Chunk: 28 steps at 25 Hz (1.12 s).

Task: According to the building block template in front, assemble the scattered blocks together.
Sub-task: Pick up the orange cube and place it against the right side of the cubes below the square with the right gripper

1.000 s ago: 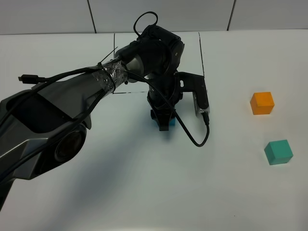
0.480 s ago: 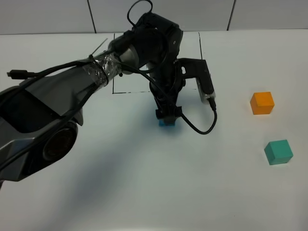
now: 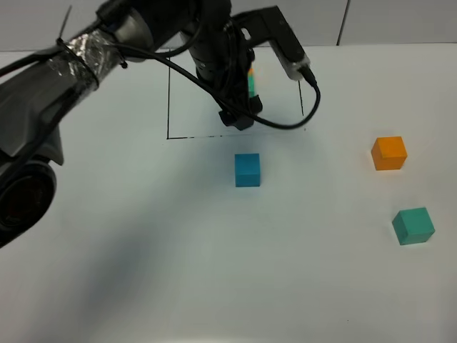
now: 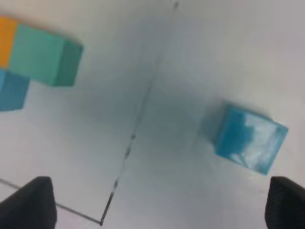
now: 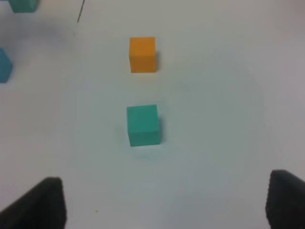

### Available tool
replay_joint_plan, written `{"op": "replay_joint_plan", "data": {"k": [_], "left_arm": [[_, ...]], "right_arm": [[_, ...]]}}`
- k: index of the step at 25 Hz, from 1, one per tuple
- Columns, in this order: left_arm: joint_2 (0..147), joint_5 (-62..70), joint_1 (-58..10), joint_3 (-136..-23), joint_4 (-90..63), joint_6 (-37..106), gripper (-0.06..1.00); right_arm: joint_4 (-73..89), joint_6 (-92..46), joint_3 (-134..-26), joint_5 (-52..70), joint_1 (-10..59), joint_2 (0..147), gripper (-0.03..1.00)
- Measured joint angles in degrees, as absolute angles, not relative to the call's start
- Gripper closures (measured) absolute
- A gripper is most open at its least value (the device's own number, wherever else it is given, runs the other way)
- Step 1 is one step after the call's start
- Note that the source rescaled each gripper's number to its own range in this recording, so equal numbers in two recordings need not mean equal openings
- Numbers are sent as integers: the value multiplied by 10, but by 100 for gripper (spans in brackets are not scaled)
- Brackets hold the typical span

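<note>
The blue cube [image 3: 247, 170] sits alone on the white table just in front of the black drawn rectangle [image 3: 168, 93]. It also shows in the left wrist view [image 4: 248, 143]. My left gripper [image 3: 239, 118] is open and empty, lifted above and behind the blue cube, its fingertips [image 4: 33, 202] wide apart. The template [image 3: 251, 82] is mostly hidden by the arm; the left wrist view shows its teal-green cube [image 4: 43, 55], orange cube [image 4: 7, 40] and blue cube [image 4: 12, 90]. The orange cube [image 3: 389, 153] and teal-green cube [image 3: 413, 226] lie at the right. My right gripper [image 5: 164, 202] is open, out of the head view.
The left arm with its taped cable [image 3: 86, 50] reaches from the left across the rectangle. In the right wrist view the orange cube [image 5: 142, 54] lies beyond the teal-green cube [image 5: 143, 124], a small gap between them.
My left gripper has let go of the blue cube, risen and pulled back over the rectangle. The blue cube stays on the table. Orange and teal-green cubes have not moved.
</note>
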<state>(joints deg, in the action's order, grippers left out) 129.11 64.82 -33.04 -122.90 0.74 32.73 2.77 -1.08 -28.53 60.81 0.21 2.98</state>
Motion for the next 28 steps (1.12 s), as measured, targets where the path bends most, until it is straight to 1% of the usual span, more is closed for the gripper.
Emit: {"op": "replay_joint_plan", "data": {"k": [8, 13, 21, 24, 28], "left_arm": [[1256, 659, -230, -1226, 9, 217, 5], [1250, 683, -157, -1225, 9, 175, 9], [1242, 684, -65, -1225, 5, 130, 13], [1212, 684, -35, -1196, 0, 127, 15], [1151, 676, -4, -1103, 0, 126, 17]], "right_arm": [[28, -11, -285, 608, 2, 30, 25], [28, -11, -285, 608, 2, 30, 25], [28, -11, -285, 608, 2, 30, 25], [28, -11, -285, 608, 2, 30, 25], [28, -11, -285, 608, 2, 30, 25]]}}
